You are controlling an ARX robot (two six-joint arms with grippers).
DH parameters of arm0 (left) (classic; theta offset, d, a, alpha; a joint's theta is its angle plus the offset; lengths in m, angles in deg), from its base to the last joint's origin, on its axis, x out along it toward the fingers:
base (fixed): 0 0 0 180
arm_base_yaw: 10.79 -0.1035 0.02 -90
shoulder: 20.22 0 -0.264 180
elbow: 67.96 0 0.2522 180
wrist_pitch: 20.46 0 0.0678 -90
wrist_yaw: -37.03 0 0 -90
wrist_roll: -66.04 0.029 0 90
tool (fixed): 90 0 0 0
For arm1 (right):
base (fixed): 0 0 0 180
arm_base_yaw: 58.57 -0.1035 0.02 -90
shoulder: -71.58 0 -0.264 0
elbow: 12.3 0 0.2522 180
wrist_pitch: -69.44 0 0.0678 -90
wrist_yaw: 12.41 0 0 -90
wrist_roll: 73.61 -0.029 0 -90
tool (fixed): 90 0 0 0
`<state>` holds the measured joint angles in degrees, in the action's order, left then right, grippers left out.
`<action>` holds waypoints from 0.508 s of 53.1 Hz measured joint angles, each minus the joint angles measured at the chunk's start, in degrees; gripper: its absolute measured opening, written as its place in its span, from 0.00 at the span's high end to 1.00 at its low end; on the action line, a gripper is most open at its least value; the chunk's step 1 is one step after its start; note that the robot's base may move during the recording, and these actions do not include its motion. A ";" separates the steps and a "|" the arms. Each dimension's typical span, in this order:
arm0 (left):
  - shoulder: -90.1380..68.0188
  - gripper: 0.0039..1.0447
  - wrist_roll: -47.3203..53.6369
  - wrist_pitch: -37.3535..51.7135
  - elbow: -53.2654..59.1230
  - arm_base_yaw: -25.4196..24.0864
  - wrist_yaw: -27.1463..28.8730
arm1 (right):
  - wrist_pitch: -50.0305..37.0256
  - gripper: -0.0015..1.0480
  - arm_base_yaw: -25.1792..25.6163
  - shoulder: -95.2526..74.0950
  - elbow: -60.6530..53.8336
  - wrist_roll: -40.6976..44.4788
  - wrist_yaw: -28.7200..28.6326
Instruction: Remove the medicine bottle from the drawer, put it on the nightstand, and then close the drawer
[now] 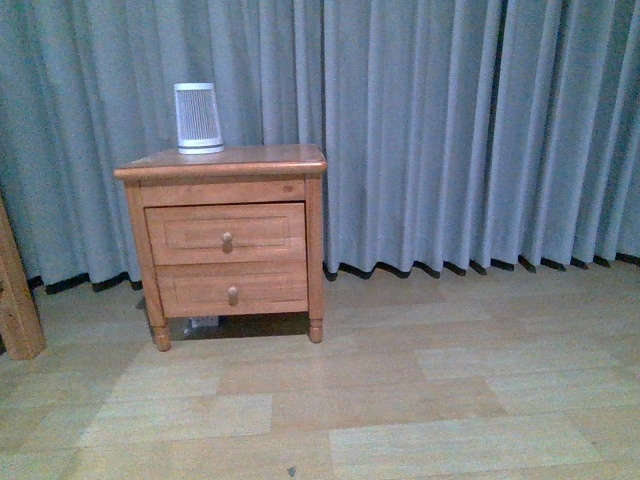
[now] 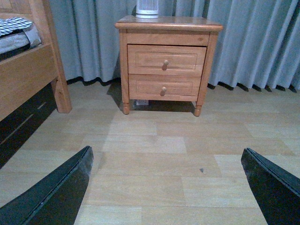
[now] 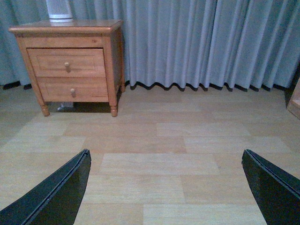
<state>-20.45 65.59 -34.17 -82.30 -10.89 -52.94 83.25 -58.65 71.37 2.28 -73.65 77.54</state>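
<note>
The orange-brown nightstand (image 1: 222, 162) stands against the grey curtain, left of centre in the front view. Its upper drawer (image 1: 226, 233) is shut flush, with one round knob (image 1: 227, 240). The medicine bottle is hidden. Both wrist views also catch the nightstand (image 2: 168, 23) (image 3: 65, 26) and the shut drawer (image 2: 166, 60) (image 3: 66, 62) from well back across the floor. My left gripper (image 2: 166, 187) is open over bare floor with nothing between its black fingers (image 2: 61, 192). My right gripper (image 3: 166, 187) is open too, far from the cabinet. Neither arm shows in the front view.
A tall white ribbed cone-shaped device (image 1: 198, 118) stands on the nightstand top. The lower, shallower drawer (image 1: 232, 290) is shut. A wooden bed frame (image 2: 28, 75) with bedding lies left of the cabinet. Light wood floor (image 1: 400, 400) stretches between me and the furniture.
</note>
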 joint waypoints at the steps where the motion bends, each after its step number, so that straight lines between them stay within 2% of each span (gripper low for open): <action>1: 0.00 0.06 0.00 0.00 -0.02 0.00 0.00 | 0.00 0.07 0.00 0.00 0.00 0.00 0.02; 27: 0.00 0.06 0.00 0.00 -0.02 0.00 0.00 | 0.00 0.07 0.00 0.00 0.00 0.00 0.02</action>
<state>-20.45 65.59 -34.17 -82.32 -10.89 -52.94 83.25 -58.65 71.37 2.28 -73.65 77.56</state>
